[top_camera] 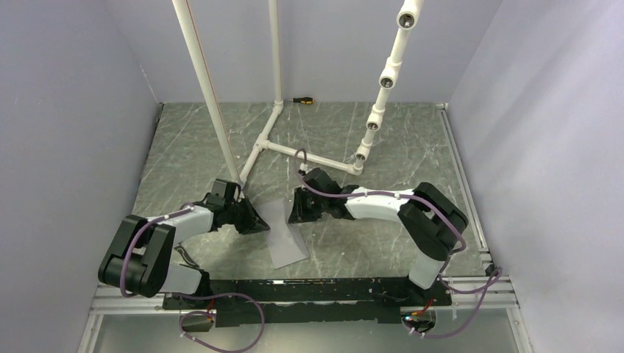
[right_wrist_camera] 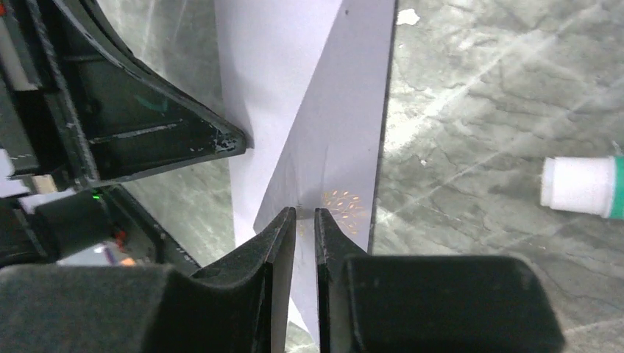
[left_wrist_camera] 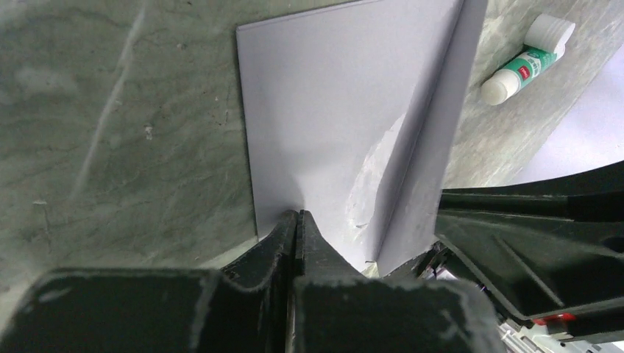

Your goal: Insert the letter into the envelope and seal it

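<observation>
Left gripper: fingers pressed together with no gap showing, their tips resting on top, just inside the near edge of the envelope's flat panel
Right gripper: fingers drawn in to a thin slit, with their tips against the outer face of the raised flap
Envelope: pale grey, lying on the table between the two grippers; the main panel lies flat and reaches away from the left gripper's tips
Flap: lifted off the main panel along one straight fold and standing tilted; the left wrist view shows a whitish, patchy smear on the panel just beside the fold
Envelope to the grippers: the left gripper is on its left side and the right gripper on its right; the two sets of tips are near each other across the paper, and no contact between them can be made out
Glue stick: white and green, on its side on the table just past the flap's outer edge, with a strip of bare surface between them
Table: grey-green marbled top
Pipe frame: white tubes standing on the far half of the table, well apart from the envelope
</observation>
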`<action>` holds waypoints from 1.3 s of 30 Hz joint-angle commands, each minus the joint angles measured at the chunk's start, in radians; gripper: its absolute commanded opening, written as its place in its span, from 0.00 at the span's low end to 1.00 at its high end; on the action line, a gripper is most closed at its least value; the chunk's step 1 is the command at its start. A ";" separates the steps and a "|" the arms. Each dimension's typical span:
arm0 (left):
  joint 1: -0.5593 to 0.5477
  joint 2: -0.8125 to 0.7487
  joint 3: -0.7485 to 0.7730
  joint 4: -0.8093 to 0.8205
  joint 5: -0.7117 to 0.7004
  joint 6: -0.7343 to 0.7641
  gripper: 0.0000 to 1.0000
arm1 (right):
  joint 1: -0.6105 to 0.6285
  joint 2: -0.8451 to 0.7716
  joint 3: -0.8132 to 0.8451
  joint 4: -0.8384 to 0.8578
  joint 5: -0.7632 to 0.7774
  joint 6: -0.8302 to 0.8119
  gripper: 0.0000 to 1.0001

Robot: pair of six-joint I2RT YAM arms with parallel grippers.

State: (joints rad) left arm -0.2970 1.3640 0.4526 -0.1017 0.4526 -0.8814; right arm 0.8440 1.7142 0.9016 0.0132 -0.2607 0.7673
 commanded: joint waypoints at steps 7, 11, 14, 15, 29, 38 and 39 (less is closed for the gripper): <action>0.001 0.033 -0.019 0.025 -0.012 -0.031 0.03 | 0.103 0.080 0.158 -0.204 0.188 -0.184 0.21; 0.001 0.041 -0.019 0.027 -0.009 -0.037 0.03 | 0.136 0.100 0.188 -0.247 0.242 -0.212 0.21; 0.001 0.043 -0.022 0.030 -0.008 -0.042 0.03 | 0.156 0.117 0.204 -0.275 0.280 -0.231 0.21; 0.001 0.043 -0.023 0.031 -0.007 -0.044 0.03 | 0.163 0.121 0.210 -0.282 0.299 -0.238 0.21; 0.004 0.072 -0.036 -0.021 -0.036 -0.082 0.03 | 0.317 0.248 0.299 -0.348 0.554 -0.354 0.23; 0.005 0.054 -0.052 -0.023 -0.041 -0.091 0.03 | 0.319 0.296 0.325 -0.372 0.557 -0.373 0.24; 0.006 0.053 -0.054 -0.021 -0.043 -0.092 0.03 | 0.318 0.301 0.324 -0.371 0.546 -0.373 0.25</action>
State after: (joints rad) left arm -0.2882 1.4025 0.4435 -0.0559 0.4847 -0.9882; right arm 1.1622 1.9388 1.2377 -0.3206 0.3027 0.4088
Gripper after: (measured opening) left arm 0.035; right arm 0.237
